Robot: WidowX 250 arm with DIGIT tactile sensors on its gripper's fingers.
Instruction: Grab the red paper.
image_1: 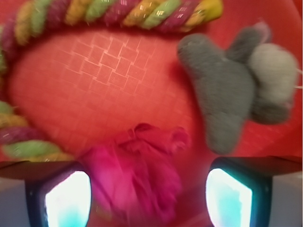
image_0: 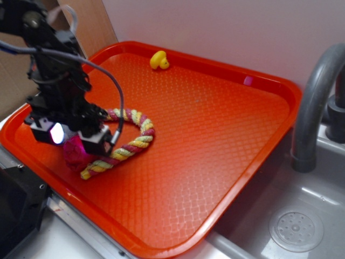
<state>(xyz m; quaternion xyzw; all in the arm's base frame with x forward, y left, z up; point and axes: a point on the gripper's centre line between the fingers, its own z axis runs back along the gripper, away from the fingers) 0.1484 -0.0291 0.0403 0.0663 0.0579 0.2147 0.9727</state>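
Pincer (image_1: 147, 189) first: it stood wide, its two lit fingers (image_1: 66, 198) low at either side of the wrist view with the red paper (image_1: 135, 177) between them, lying nearer the left-hand finger than the other, and whether either pad touched it could not be told. From the outside camera the pincer (image_0: 73, 137) hung low over the near-left part of the big orange-red tray (image_0: 215, 140), which sat beside a grey sink (image_0: 302, 216) with its curved tap (image_0: 315, 102). Next in size, a multicoloured rope ring (image_0: 132, 137) lay curled just beside the arm's head, and in the wrist view its strands arched over the top and down the left edge, close to the paper. A grey plush mouse (image_1: 236, 90) lay on the tray beyond the right-hand finger, apart from the paper. The red paper (image_0: 73, 154) itself showed only as a dark crimson crumple peeking out under the pincer, resting on the tray. Smallest was a yellow duck (image_0: 159, 60) near the far rim, well clear. To do the grasp well, it seemed wise to shift slightly so the paper sat centred, keep the left finger off the rope, settle low enough to catch the bulk of the crumple rather than a loose flap, then close gently and check the hold before lifting.
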